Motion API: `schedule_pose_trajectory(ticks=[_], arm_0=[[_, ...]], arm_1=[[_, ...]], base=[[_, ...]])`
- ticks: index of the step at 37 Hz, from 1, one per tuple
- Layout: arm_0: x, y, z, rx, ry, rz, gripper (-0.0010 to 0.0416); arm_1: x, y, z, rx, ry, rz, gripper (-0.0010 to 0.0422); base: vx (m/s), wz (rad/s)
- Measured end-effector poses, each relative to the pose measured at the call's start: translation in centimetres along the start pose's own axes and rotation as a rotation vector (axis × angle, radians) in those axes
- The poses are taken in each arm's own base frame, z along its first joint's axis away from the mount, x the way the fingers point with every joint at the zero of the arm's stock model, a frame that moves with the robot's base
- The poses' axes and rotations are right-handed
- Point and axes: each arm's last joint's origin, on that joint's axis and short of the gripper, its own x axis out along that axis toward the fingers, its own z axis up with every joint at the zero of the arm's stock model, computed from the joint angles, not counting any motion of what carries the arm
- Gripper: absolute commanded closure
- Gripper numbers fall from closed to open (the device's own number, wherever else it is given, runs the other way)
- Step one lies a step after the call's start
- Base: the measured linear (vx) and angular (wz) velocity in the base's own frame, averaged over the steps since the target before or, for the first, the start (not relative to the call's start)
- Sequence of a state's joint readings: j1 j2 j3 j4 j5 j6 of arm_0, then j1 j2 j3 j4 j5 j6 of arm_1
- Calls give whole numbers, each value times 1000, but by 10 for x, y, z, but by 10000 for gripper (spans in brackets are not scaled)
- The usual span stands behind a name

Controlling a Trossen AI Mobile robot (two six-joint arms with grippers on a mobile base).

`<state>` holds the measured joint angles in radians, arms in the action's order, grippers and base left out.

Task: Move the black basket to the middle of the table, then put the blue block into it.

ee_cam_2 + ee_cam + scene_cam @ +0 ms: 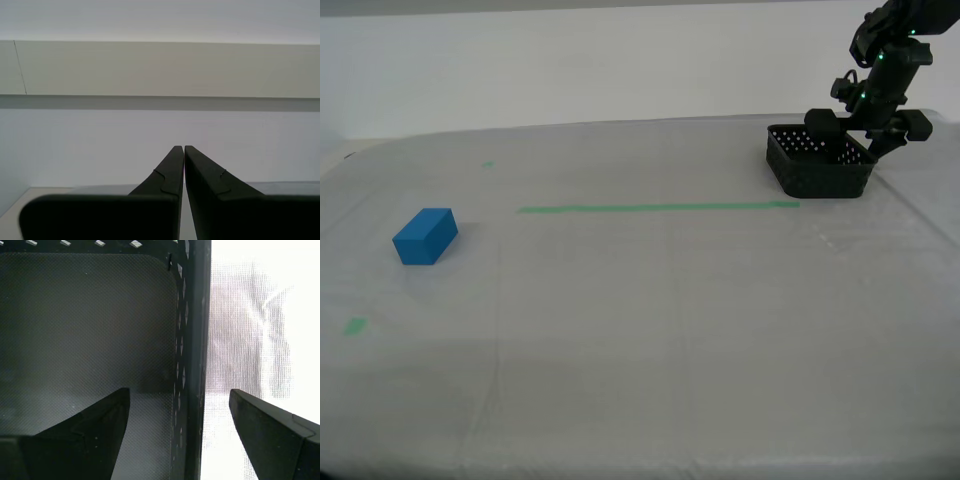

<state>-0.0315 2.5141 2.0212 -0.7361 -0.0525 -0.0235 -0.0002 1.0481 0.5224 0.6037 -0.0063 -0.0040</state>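
The black basket (820, 160) stands on the table (650, 340) at the far side of the exterior view's right. My first gripper (865, 140) is at the basket's wall on that side. In the first wrist view it (180, 391) is open and straddles that perforated wall (192, 340), one finger inside the basket (90, 315), the other outside, neither pressing. The blue block (425, 236) lies alone at the exterior view's left, far from both grippers. My second gripper (184, 147) is shut on nothing, facing a pale wall, and does not show in the exterior view.
A green tape line (658, 208) runs across the table from its middle toward the basket. Small green tape bits (356, 325) (488, 164) lie near the exterior view's left. The table's rounded far edge passes just behind the basket.
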Motion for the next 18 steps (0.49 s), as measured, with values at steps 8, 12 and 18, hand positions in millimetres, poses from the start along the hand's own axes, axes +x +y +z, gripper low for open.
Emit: schedule_pose_trajectory(ticks=[8,12,18], arm_0=[[0,0,0,0,0,-1,177],[0,0,0,1,-4,-5,197],[0,0,1,2,-9,-17,228]], arm_1=[[0,0,0,0,0,0,412],[0,0,0,0,0,0,412],[0,0,0,0,0,0,412]], base=[[0,0],[0,0],[0,0]])
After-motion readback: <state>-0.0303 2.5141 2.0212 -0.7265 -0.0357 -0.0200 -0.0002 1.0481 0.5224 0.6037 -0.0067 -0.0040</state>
